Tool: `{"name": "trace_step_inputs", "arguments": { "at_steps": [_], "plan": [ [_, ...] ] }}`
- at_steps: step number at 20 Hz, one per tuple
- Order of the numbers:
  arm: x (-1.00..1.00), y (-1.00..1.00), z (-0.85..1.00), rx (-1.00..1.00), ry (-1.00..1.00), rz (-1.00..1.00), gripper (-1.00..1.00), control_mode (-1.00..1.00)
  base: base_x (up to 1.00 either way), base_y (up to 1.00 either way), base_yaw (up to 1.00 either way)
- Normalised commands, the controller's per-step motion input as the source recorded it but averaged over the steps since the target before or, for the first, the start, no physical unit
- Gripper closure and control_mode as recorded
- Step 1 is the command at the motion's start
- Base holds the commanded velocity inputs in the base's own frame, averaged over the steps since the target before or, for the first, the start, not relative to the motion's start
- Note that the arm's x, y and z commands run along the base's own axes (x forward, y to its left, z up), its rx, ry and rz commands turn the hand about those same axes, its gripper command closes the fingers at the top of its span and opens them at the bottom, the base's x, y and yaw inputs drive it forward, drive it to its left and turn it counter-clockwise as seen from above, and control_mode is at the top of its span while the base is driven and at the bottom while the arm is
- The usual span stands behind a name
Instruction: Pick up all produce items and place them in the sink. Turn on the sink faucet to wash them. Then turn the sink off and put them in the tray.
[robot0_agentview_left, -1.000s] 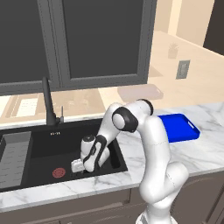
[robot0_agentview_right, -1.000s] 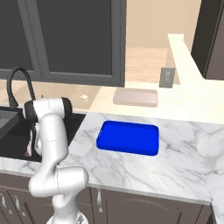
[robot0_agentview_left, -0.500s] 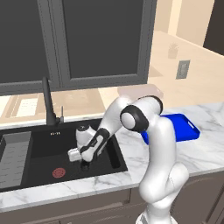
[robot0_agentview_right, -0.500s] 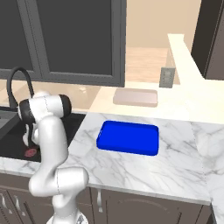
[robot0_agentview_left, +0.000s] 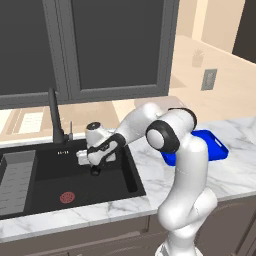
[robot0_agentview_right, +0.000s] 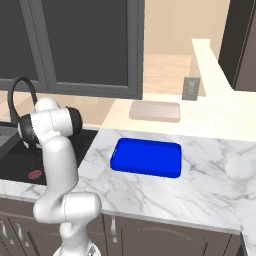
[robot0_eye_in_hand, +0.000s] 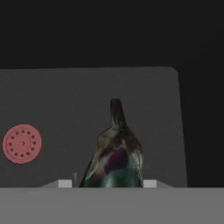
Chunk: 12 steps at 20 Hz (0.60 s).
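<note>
My gripper (robot0_agentview_left: 95, 164) hangs inside the black sink (robot0_agentview_left: 50, 175), above its floor and right of the middle. It is shut on a dark purple-green eggplant (robot0_eye_in_hand: 116, 157), whose stem points away from the hand; the eggplant (robot0_agentview_left: 95, 171) shows as a small dark shape under the fingers. The red drain (robot0_eye_in_hand: 22, 143) lies on the sink floor to the left, the same drain (robot0_agentview_left: 66, 197) sitting near the basin's front. The black faucet (robot0_agentview_left: 55, 120) stands at the sink's back rim. On the counter to the right lies the blue tray (robot0_agentview_right: 146, 157), with nothing on it.
A grey ribbed drying rack (robot0_agentview_left: 17, 180) fills the sink's left part. A pale reflection of the tray shows in the wall behind it. Dark cabinets hang above the counter, and white marble counter (robot0_agentview_right: 200, 190) stretches to the right.
The hand has risen from near the sink floor by the drain and moved a little toward the back, carrying the eggplant. The elbow has swung outward to the right.
</note>
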Motion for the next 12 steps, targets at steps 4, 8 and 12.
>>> {"name": "trace_step_inputs", "arguments": {
  "at_steps": [4, 8, 12],
  "plan": [
    [0.11, -0.31, 0.66, 0.00, 0.00, -0.14, 1.00, -1.00, 0.00, 0.00, 0.00],
    [0.02, -0.46, 0.50, 0.00, 0.00, -0.16, 1.00, -1.00, 0.00, 0.00, 0.00],
    [0.00, -0.57, 0.42, 0.00, 0.00, -0.17, 1.00, -1.00, 0.00, 0.00, 0.00]
  ]
}}
